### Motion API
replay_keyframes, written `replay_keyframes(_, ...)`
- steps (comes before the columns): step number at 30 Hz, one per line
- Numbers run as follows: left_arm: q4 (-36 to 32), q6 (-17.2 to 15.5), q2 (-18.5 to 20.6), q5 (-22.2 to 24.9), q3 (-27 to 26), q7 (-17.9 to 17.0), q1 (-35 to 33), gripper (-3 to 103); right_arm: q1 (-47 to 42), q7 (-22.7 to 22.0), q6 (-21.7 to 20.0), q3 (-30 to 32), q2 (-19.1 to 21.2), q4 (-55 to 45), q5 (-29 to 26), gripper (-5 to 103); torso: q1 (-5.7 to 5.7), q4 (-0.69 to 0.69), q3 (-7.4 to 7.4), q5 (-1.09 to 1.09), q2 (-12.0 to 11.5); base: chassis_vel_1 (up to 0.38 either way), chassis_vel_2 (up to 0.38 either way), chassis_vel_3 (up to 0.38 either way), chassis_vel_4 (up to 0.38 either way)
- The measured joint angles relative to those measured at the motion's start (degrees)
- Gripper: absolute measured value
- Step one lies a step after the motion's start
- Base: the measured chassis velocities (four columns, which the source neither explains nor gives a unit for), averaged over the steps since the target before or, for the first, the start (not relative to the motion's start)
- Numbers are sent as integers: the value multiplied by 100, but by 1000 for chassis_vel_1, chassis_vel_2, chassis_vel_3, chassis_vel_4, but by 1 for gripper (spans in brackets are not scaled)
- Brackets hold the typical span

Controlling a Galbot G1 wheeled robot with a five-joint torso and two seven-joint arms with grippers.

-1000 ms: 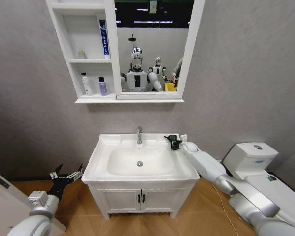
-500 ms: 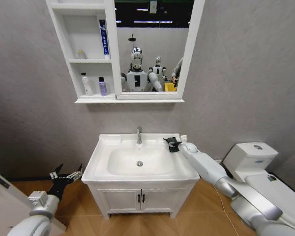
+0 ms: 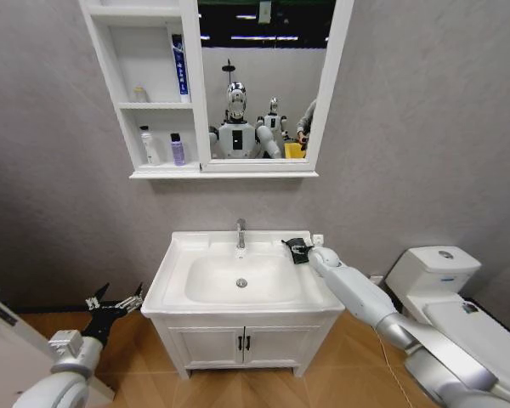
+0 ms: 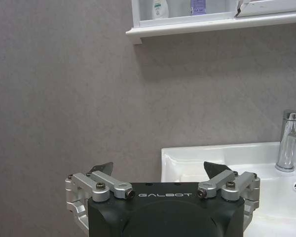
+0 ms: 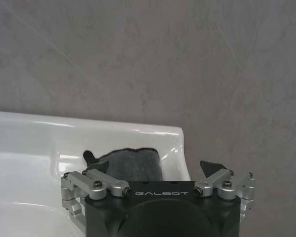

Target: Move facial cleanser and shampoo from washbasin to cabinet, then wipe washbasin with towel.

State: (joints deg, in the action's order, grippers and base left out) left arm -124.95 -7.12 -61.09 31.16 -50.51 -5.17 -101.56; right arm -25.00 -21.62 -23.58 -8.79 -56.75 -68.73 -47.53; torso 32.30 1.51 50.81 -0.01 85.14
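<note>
Seen from the head: right gripper [image 3: 298, 250] reaching over the back right corner of the washbasin [image 3: 180, 252], right at the towel [image 3: 301, 251], a small dark patch on the white rim just right of the faucet [image 3: 240, 233]. Too small there to tell fingers from cloth. Left gripper [image 3: 119, 303] parked low, left of the washbasin and close to it, fingers spread wide.

From the right wrist: much closer on the same corner. Right gripper [image 5: 155, 165] with jaws wide apart, one fingertip beside the towel [image 5: 133, 164], the other out past the sink's raised edge in front of the grey wall. Towel lying flat on the washbasin [image 5: 34, 140] ledge, partly hidden behind the gripper body; not clamped, as far as visible. Cannot tell whether a fingertip touches the cloth.

From the left wrist: left gripper [image 4: 159, 168] wide open, holding nothing, pointing at the grey wall, with the washbasin [image 4: 187, 155] corner and chrome faucet [image 4: 290, 140] off to one side, and the underside of the cabinet [image 4: 197, 27] above.

Back in the head view: cabinet [image 3: 119, 106] hung above the sink, with a blue tube [image 3: 179, 70] in the upper niche and a white bottle [image 3: 147, 144] beside a purple bottle [image 3: 177, 149] in the lowest. Toilet [image 3: 432, 274] to the right of the sink.
</note>
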Motion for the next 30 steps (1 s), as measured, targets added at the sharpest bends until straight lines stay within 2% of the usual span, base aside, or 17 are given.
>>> replay_keyframes(4, -1, 0, 0, 0, 0, 1, 0, 100, -326, 117, -120, 286, 259, -742, -11, 100, 0, 0, -1, 0, 0, 0, 0, 0, 0)
replay_keyframes(6, -1, 0, 0, 0, 0, -1, 0, 100, -683, 376, -33, 599, 511, -1254, 255, 100, 0, -1, 0, 1, 0, 0, 0, 0, 0)
replay_keyframes(8, 0, 0, 0, 0, 0, 0, 0, 100, -1531, 644, 386, 1225, 976, -2208, 525, 100, 0, 0, -1, 0, 0, 0, 0, 0, 0)
replay_keyframes(9, 0, 0, 0, 0, 0, 0, 0, 100, -1531, 644, 386, 1225, 976, -2208, 525, 100, 0, 0, -1, 0, 0, 0, 0, 0, 0)
replay_keyframes(12, -1, 0, 0, 0, 1, 1, 1, 100, -3019, 681, 670, 2307, 1420, -3333, 623, 100, -1, 1, -1, 3, 0, 0, 0, 0, 0)
replay_keyframes(13, -1, 0, 0, 0, 1, 1, 1, 100, -3019, 681, 670, 2307, 1420, -3333, 623, 100, -1, 1, -1, 3, 0, 0, 0, 0, 0)
replay_keyframes(15, 0, 0, 0, 0, 0, 0, 0, 100, -4365, 755, 797, 3473, 1523, -4021, 743, 100, -1, -1, -2, -3, 0, 0, 0, 0, 0)
replay_keyframes(16, 0, 0, 0, 0, 0, 0, 0, 100, -4365, 755, 797, 3473, 1523, -4021, 743, 100, -1, -1, -2, -3, 0, 0, 0, 0, 0)
replay_keyframes(19, 0, 0, 1, 0, 0, 0, 0, 100, -6621, 1154, 1244, 5324, 1103, -4878, 1364, 100, -1, 3, -1, 2, 1, 0, 0, 0, 0)
replay_keyframes(20, 0, 0, 1, 0, -1, 0, 1, 100, -7224, 1255, 1371, 5743, 881, -5116, 1493, 100, -1, 2, -2, -1, 1, 0, 0, 0, 0)
replay_keyframes(21, 0, 0, 1, 0, -1, 0, 1, 100, -7224, 1255, 1371, 5743, 881, -5116, 1493, 100, -1, 2, -2, -1, 1, 0, 0, 0, 0)
replay_keyframes(23, 0, 0, 1, 0, 1, 2, 0, 100, -8391, 1485, 1676, 6526, 175, -5656, 1716, 100, -3, 4, -2, 0, 1, 0, 0, 0, 0)
replay_keyframes(24, 0, 0, 1, 0, 1, 2, 0, 100, -8391, 1485, 1676, 6526, 175, -5656, 1716, 100, -3, 4, -2, 0, 1, 0, 0, 0, 0)
replay_keyframes(26, 1, 0, 0, 0, 0, 0, 0, 100, -9037, 1702, 2039, 6901, -697, -5974, 1894, 100, -4, 1, -2, -3, 1, 0, 0, 0, 0)
replay_keyframes(27, 1, 0, 0, 0, 0, 0, 0, 100, -9037, 1702, 2039, 6901, -697, -5974, 1894, 100, -4, 1, -2, -3, 1, 0, 0, 0, 0)
replay_keyframes(29, 0, 0, 0, 0, 0, 1, 0, 100, -9428, 1780, 2411, 6970, -1450, -6140, 2046, 100, -4, 4, -2, -1, 2, 0, 0, 0, 0)
replay_keyframes(30, 0, 0, 0, 0, 0, 1, 0, 100, -9428, 1780, 2411, 6970, -1450, -6140, 2046, 100, -4, 4, -2, -1, 2, 0, 0, 0, 0)
